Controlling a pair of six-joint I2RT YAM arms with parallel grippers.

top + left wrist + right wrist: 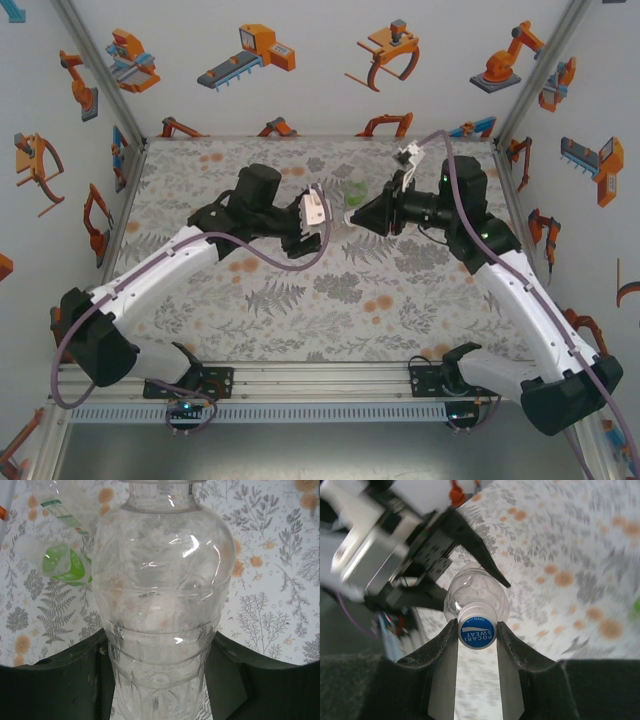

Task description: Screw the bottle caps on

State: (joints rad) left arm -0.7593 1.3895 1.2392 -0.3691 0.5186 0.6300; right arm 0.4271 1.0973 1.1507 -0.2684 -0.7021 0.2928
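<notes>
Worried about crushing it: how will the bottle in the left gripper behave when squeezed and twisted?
The bottle looks empty and thin-walled, so probably light and easily dented. Its glossy skin may slip in the left gripper once the right gripper, on the cap, turns it.

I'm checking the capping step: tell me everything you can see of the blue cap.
The cap is a round disc, blue on top with a white rim and white print reading POCARI SWEAT and OPEN; it looks like plastic. It sits on the mouth of the clear bottle, top facing the right wrist camera. The dark fingers of the right gripper press its sides. Whether it is threaded on cannot be told.
</notes>
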